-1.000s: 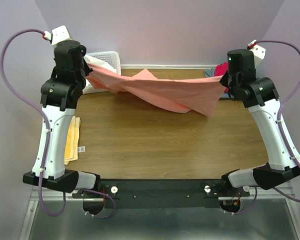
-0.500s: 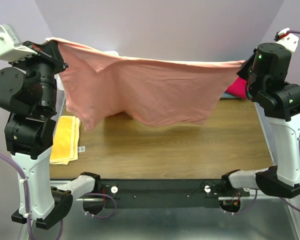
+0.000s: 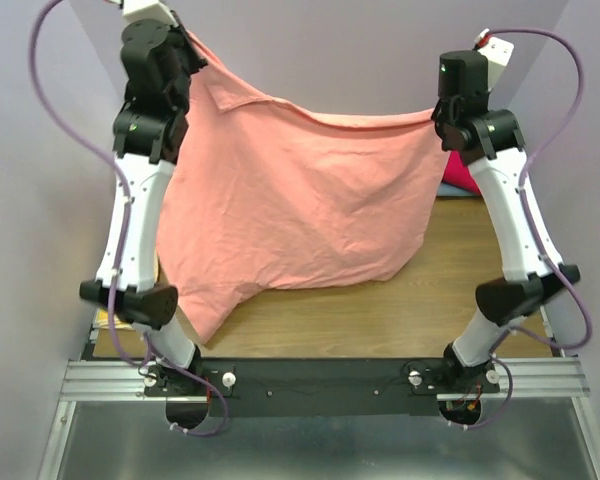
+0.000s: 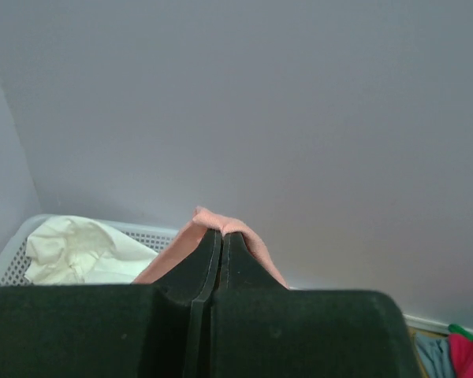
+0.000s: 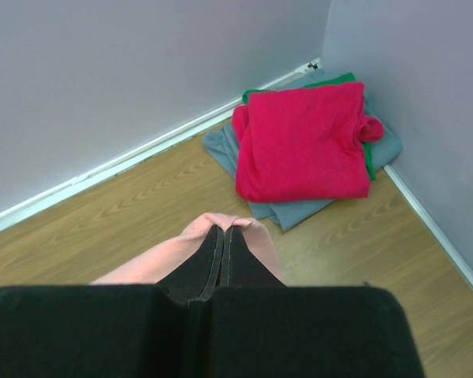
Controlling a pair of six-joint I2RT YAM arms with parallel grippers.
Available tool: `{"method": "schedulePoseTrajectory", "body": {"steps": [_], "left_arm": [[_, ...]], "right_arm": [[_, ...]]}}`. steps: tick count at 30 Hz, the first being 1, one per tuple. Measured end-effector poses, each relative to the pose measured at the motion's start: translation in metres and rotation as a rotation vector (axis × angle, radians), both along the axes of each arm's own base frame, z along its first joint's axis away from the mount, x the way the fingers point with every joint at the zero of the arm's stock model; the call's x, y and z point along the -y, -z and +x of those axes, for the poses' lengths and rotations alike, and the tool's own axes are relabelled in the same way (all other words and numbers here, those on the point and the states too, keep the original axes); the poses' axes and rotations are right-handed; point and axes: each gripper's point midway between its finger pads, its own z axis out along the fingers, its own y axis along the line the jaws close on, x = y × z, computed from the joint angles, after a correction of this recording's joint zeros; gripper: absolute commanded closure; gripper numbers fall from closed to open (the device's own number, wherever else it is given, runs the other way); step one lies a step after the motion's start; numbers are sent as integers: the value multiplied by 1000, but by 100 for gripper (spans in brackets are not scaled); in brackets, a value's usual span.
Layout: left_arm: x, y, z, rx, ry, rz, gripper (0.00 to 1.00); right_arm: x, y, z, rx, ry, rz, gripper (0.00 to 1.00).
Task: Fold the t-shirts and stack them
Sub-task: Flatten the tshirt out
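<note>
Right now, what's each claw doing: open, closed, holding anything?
Left claw: closed, pinching an upper edge of the pink shirt.
Right claw: closed, pinching the shirt's other upper edge.

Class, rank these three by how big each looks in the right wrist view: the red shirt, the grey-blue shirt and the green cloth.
1. red shirt, lying on top of the pile.
2. grey-blue shirt, mostly covered, so only its edges show.
3. green cloth, just a thin strip at the far edge.
</note>
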Motion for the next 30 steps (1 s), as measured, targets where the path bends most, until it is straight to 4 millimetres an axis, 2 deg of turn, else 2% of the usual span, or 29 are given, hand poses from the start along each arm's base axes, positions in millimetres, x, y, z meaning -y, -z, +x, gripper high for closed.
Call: {"method": "schedulePoseTrajectory", "body": {"steps": [2,5,7,10,15,17,19,22,25,28,30], "left_arm": [[6,15,29,-34,-3,21,100],[11,11,54,-8,-3,31,100],[12,4,59,17,-1,32,100],[14,-10,55,63,15,38,100],[14,-40,23,134,28,67,100],[14,-56,0,171,33,80,100],[16,-73,-30,211,49,85,100],[19,-83,-69,241,79,81,100],[27,-63,-96,205,123,80,100],[45,-2,-101,76,176,68,100],[54,33,-98,-5,191,63,100]], "right_arm": [[7,9,19,-20,23,-11,99],[21,4,42,0,45,-5,99],[32,-9,48,36,56,-1,99],[46,-29,44,91,72,7,99],[49,-56,17,155,53,19,99],[50,-60,0,165,40,25,99],[53,-63,-21,173,31,32,99],[54,-59,-51,181,12,55,99],[55,-26,-80,136,-3,78,99],[51,26,-97,42,-17,116,99],[46,77,-109,-66,-25,150,99]]}}
